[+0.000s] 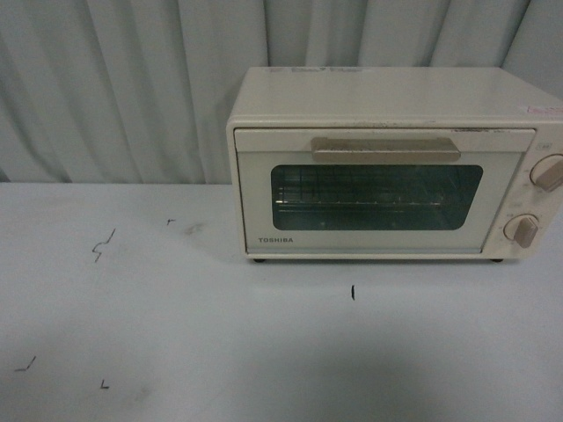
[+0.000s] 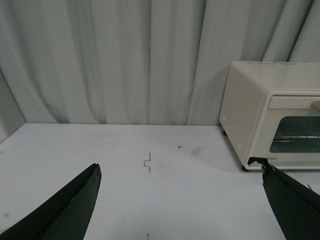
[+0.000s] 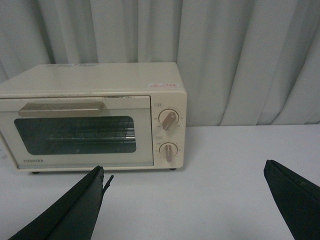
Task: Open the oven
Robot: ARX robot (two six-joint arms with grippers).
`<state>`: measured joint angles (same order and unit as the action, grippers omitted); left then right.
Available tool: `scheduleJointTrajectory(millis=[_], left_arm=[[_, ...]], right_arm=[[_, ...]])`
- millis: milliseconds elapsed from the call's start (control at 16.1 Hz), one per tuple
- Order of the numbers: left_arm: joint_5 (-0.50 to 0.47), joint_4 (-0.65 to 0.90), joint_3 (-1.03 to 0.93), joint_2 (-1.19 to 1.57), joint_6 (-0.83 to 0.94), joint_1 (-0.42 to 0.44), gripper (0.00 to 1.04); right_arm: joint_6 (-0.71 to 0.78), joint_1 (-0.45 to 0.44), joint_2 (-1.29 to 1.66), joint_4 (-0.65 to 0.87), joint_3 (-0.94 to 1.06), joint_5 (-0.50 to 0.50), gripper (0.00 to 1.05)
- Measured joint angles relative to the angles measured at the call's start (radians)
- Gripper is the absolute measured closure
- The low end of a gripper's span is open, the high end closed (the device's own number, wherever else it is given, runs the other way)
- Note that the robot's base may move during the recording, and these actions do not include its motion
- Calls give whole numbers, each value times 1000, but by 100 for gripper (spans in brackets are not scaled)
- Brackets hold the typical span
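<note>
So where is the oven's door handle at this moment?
In the front view the handle runs along the top of the oven door, just above the glass window and left of the upper knob, on the table's right side.

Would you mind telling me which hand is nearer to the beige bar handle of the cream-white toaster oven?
Right. The right hand faces the cream-white toaster oven head-on, near its beige bar handle; the left hand is off to the side, farther away.

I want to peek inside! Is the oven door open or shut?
Shut. The oven has its door flush against the front, handle up top; the rack shows only through glass.
</note>
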<state>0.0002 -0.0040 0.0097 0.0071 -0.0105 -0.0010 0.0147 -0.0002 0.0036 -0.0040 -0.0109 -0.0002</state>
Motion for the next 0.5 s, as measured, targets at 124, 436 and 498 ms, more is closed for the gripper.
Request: scheduleJointTrajectory(millis=[124,436,498], left_arm=[[0,-2,0,0,0,0,7],[0,1,0,0,0,0,7],[0,1,0,0,0,0,7]], right_arm=[[0,0,1,-4,0,0,6],[0,0,-1,0,0,0,6],[0,0,-1,0,0,0,6]])
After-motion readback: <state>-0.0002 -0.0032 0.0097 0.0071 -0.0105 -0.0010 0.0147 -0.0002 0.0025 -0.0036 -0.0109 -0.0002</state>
